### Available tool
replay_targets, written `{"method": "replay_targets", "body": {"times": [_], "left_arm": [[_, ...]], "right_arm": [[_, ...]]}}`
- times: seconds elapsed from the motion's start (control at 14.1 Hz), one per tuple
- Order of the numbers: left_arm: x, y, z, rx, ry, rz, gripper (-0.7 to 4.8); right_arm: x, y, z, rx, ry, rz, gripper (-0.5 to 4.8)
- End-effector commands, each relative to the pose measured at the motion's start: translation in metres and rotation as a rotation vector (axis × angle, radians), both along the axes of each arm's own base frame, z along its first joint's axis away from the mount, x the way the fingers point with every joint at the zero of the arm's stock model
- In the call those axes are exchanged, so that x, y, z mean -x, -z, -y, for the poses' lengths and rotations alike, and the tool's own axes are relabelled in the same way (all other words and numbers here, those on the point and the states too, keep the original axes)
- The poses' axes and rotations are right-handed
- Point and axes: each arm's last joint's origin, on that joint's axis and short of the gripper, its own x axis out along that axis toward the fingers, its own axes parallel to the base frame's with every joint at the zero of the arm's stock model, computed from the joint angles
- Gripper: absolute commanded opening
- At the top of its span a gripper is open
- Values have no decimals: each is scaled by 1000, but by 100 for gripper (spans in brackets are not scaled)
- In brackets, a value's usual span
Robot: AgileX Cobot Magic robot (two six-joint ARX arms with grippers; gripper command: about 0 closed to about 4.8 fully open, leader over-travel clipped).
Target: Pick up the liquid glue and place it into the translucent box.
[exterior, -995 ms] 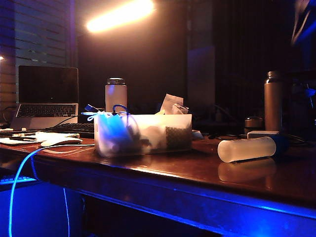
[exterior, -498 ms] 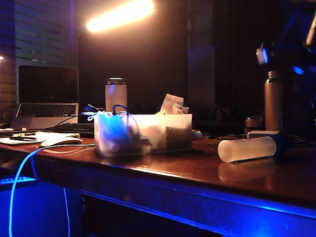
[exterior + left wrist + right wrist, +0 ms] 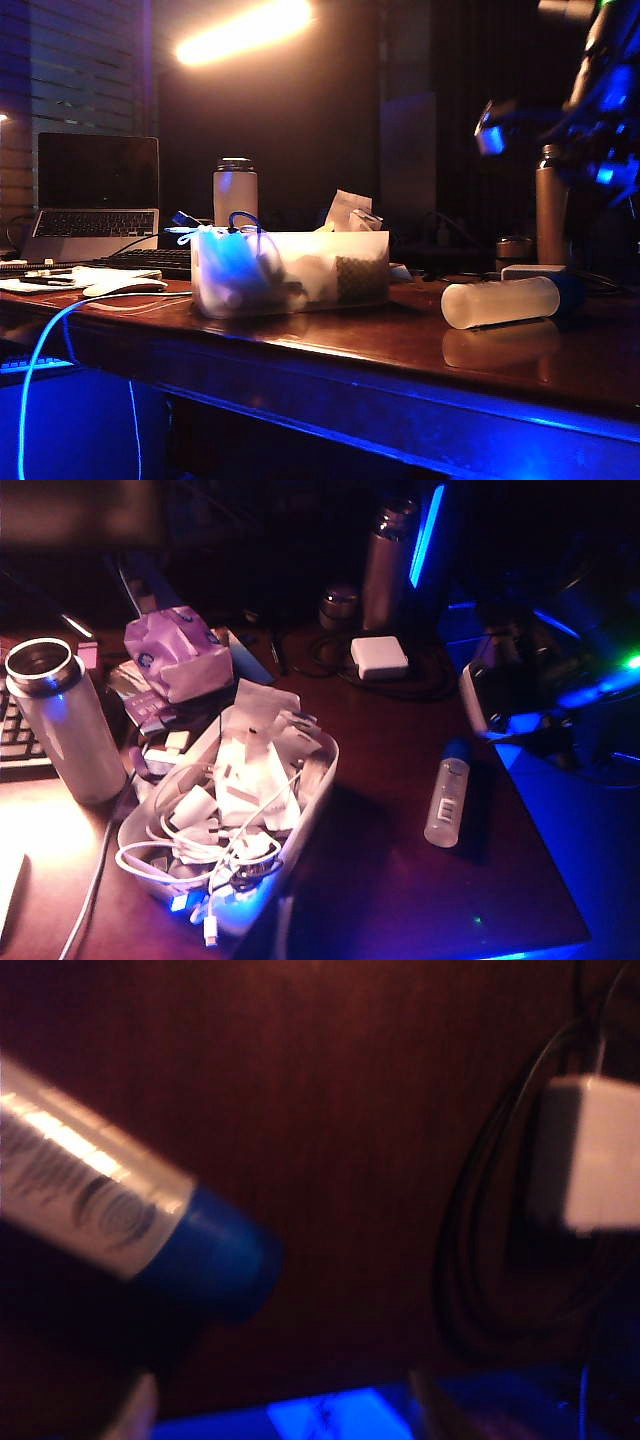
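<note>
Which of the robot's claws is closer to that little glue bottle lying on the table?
The right claw: it hangs just above the glue, not touching. The left claw is not visible; its camera views the glue from well back, beyond the box.

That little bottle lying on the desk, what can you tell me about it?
The liquid glue is a small, whitish, see-through plastic bottle with a blue cap and printed text on its side. It lies flat on the dark glossy wooden table, cap pointing away from the translucent box, which stands apart from it. Nothing holds it; the right gripper hangs above it.
</note>
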Motion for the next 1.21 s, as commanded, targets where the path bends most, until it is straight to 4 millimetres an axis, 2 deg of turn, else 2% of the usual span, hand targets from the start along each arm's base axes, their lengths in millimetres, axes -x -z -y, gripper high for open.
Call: {"method": "replay_targets", "body": {"times": [0.07, 0.36, 0.85, 1.21], "left_arm": [[1, -3, 0, 10, 9, 23, -3], [1, -3, 0, 10, 9, 24, -3], [1, -3, 0, 10, 9, 23, -3], [1, -3, 0, 11, 9, 22, -3]], "right_arm": [[-7, 14, -5, 47, -75, -49, 347], [-11, 34, -6, 95, -145, -143, 346], [-29, 66, -11, 92, -197, -178, 346], [-38, 67, -14, 38, -217, -101, 331]]}}
